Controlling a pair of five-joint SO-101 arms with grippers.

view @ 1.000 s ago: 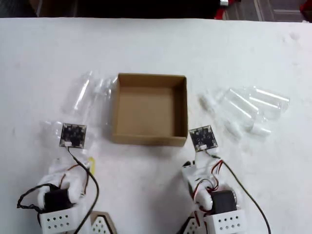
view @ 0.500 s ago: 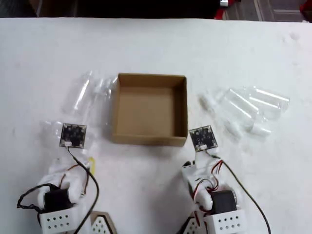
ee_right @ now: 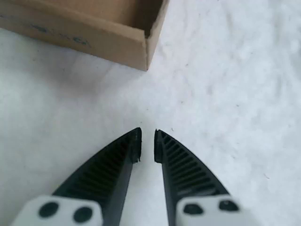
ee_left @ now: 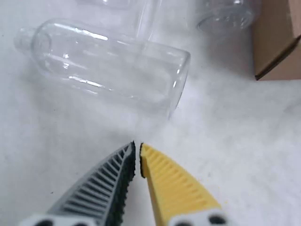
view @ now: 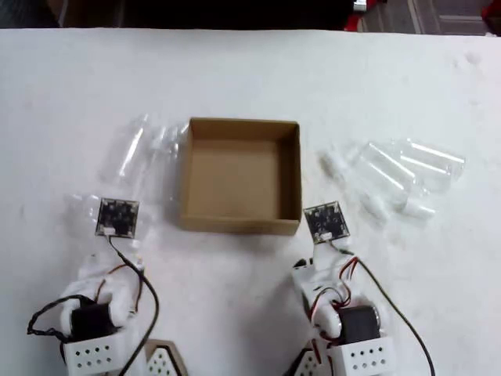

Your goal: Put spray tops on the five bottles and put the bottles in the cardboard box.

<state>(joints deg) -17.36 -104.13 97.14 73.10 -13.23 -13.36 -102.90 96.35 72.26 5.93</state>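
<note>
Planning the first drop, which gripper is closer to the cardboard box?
Right. The right gripper is just off a corner of the cardboard box; the left gripper is farther off its other side.

A clear plastic bottle (ee_left: pixel 108 70) lies sideways. Near its base are the grey-and-yellow left gripper (ee_left: pixel 137 151), fingers closed together, and a brown cardboard box corner (ee_left: pixel 277 42).

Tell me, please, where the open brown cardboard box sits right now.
In the high view, the open brown cardboard box sits mid-table, between the left clear plastic bottles and the right clear plastic bottles.
</note>
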